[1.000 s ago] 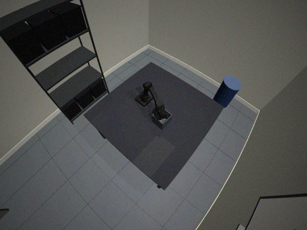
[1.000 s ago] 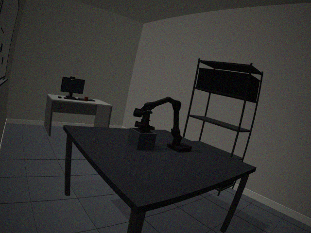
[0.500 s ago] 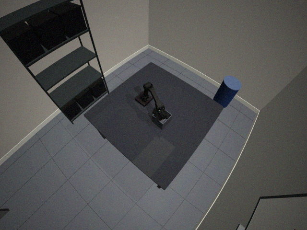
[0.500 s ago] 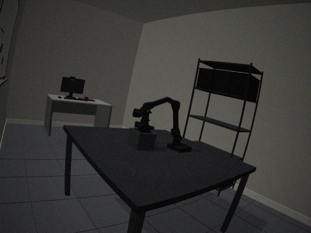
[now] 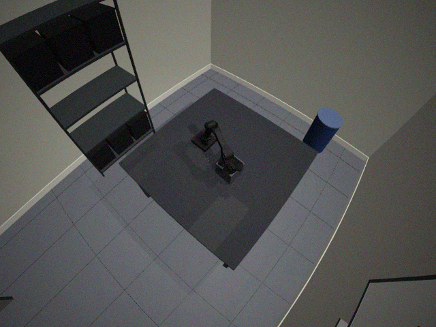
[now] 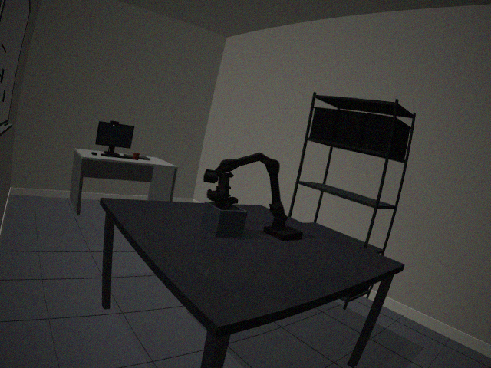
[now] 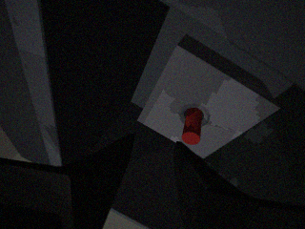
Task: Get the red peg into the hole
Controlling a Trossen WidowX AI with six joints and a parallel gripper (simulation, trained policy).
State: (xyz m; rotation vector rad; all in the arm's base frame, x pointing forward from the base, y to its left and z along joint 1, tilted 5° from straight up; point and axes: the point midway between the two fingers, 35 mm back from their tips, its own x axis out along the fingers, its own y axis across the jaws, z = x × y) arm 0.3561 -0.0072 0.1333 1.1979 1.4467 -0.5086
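Count, things in view:
- Arm [image 5: 219,139] [image 6: 273,178]: one, with one tool [image 5: 231,165] [image 6: 225,204] [image 7: 154,142].
- Table [image 5: 267,176] [image 6: 277,269]: one; three legs [image 6: 107,257] visible in the exterior view.
- Open box [image 5: 223,174] [image 6: 231,222] [image 7: 154,67]: one.
- Red peg [image 7: 193,126]: one.
- Plate [image 7: 233,105]: one; one hole seen.
- Shelf rack [image 5: 131,59] [image 6: 303,158]: one.
- Dark bins: six in the top view, three upper bins [image 5: 70,42] [image 6: 344,128] plus three lower bins [image 5: 120,137].
- Blue cylinder [image 5: 322,130]: one.
- Desk [image 6: 162,164]: one.
- Monitor [image 6: 114,135]: one.
- Red mug [image 6: 136,156]: one.

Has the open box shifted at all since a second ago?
No, the open box shows no visible shift, judged against the arm's base in the top and exterior views.
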